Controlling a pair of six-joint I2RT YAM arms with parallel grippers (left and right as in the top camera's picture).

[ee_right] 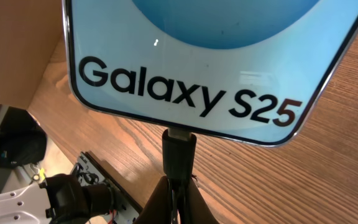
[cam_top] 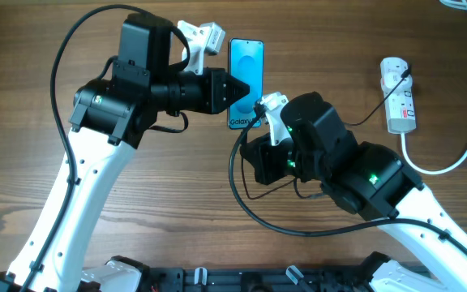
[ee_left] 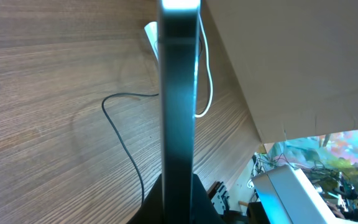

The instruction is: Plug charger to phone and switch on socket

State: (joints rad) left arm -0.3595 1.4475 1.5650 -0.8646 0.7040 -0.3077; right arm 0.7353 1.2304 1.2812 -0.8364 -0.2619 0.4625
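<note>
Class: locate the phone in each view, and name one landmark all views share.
Overhead: the phone is at upper centre.
Left wrist: edge-on, a vertical strip down the middle.
Right wrist: its bottom end fills the top, the charger at its lower edge.
Shared landmark: the wooden table.

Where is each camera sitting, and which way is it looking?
Overhead: above the table, looking straight down; left arm and right arm meet at the phone.
Left wrist: on the left arm, looking over the left pincer at the phone's thin edge.
Right wrist: on the right arm, looking past the right pincer and charger plug at the phone's Galaxy S25 end.
Shared: all three see the phone.
</note>
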